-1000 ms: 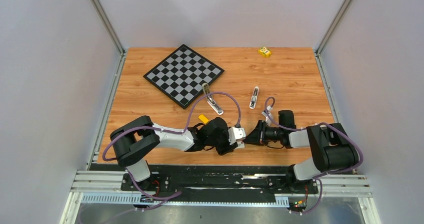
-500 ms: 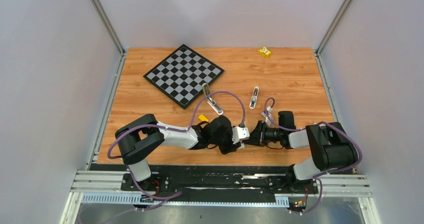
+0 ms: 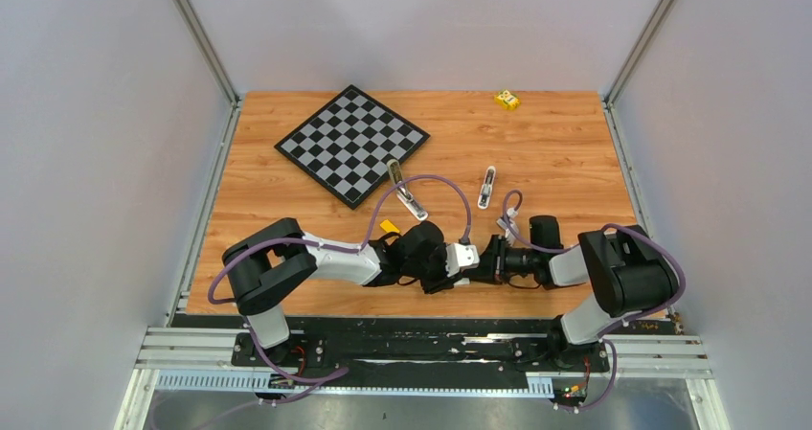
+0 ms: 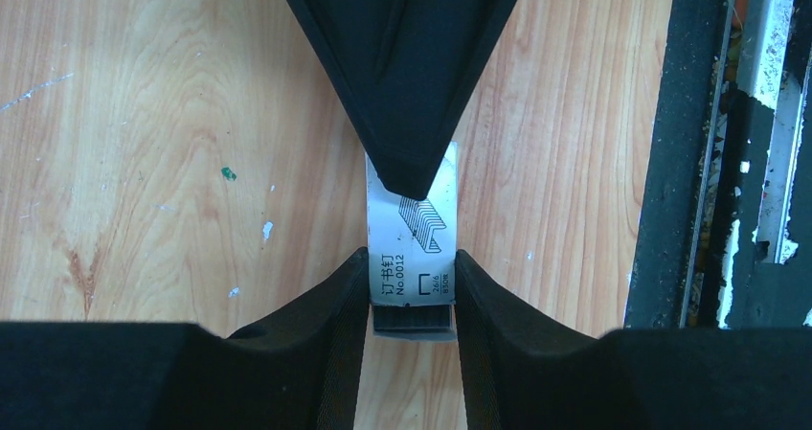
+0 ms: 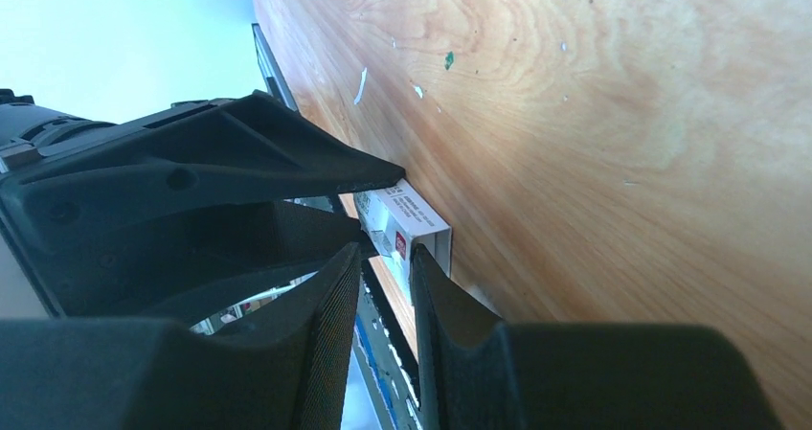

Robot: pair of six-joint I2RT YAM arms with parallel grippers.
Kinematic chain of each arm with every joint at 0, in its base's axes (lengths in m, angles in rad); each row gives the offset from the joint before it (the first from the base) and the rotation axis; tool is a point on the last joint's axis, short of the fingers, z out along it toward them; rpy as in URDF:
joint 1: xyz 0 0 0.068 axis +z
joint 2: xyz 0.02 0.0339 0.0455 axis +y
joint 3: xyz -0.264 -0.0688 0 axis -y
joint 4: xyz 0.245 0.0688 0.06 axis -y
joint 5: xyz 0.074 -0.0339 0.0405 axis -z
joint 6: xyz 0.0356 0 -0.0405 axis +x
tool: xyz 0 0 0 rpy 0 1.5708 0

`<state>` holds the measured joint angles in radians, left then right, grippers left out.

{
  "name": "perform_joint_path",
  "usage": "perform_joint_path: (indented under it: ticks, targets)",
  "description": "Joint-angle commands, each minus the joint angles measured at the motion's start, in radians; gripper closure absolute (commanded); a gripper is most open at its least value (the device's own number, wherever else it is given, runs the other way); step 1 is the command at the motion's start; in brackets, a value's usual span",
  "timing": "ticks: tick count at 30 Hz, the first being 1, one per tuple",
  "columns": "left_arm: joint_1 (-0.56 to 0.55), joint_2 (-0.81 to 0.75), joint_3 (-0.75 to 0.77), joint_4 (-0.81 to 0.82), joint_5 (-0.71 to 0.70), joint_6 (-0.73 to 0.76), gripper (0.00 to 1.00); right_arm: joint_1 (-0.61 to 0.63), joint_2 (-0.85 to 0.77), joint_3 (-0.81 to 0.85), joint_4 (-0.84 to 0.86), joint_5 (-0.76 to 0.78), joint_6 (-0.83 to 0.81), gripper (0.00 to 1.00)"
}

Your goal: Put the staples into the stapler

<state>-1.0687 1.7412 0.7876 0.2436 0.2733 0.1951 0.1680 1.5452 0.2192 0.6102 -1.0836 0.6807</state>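
On the table (image 3: 575, 143), well short of the chessboard (image 3: 350, 143), our left tool (image 4: 412, 258) and right tool (image 5: 383, 258) meet; the stapler (image 3: 406, 191) lies open beside the chessboard, unloaded we judge; left tool clamps the box (image 4: 426, 221), right tool's grip unclear, no staples out

On the worktop (image 3: 565, 152), a chessboard (image 3: 351, 145) lies far left and a block (image 3: 507, 100) in the far right corner. The stapler (image 3: 407, 192) lies just beside the chessboard's near-right edge, with a slim item (image 3: 487, 187) apart to its right. A small box (image 3: 466, 256) is nearer, at centre.
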Motion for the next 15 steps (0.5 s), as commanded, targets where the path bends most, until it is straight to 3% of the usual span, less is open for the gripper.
perform_joint_path:
  ticks: [1, 8, 15]
  targets:
    - [0.003, 0.050, -0.011, -0.090, 0.003, 0.012, 0.62, 0.031, 0.040, -0.033, 0.141, -0.051, 0.056, 0.70]
    - [0.003, 0.051, -0.014, -0.078, 0.017, 0.004, 0.62, 0.038, 0.102, -0.051, 0.278, -0.061, 0.129, 0.70]
    - [0.003, -0.002, -0.046, -0.100, -0.015, 0.005, 0.55, 0.035, 0.106, -0.047, 0.271, -0.051, 0.123, 0.77]
